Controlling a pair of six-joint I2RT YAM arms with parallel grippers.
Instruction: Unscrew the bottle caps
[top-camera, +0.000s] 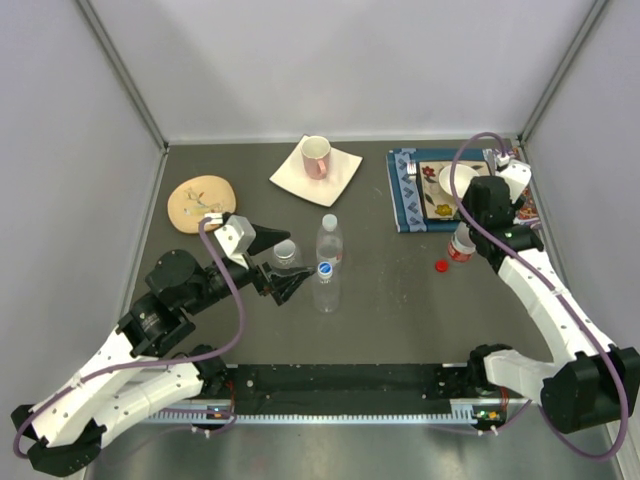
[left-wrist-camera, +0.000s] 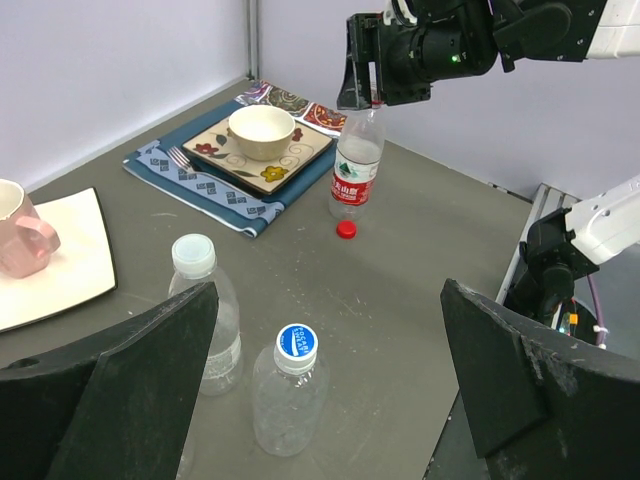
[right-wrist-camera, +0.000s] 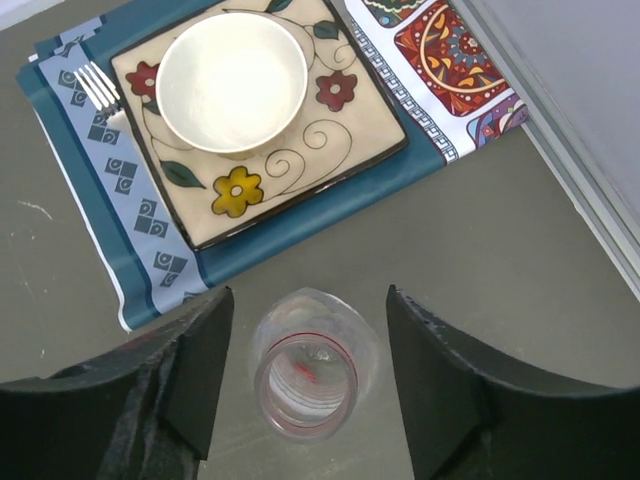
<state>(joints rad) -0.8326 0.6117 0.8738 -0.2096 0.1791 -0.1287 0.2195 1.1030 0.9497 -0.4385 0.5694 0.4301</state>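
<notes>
We see a dark grey table. On it lies a red cap, just beside a clear bottle with a red-and-white label. Further left, we see a blue cap with white print and a white cap. The mug is pink, on a white square plate. At the far right, a white bowl sits on a cream plate painted with red and yellow flowers, green leaves and dark swirls. Under it lies a blue mat with a pale geometric border.

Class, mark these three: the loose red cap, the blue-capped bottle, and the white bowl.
red cap (left-wrist-camera: 346, 229), left wrist view, its top face.
blue-capped bottle (left-wrist-camera: 288, 405), left wrist view, its clear body.
white bowl (right-wrist-camera: 232, 85), right wrist view, its bare inside.
</notes>
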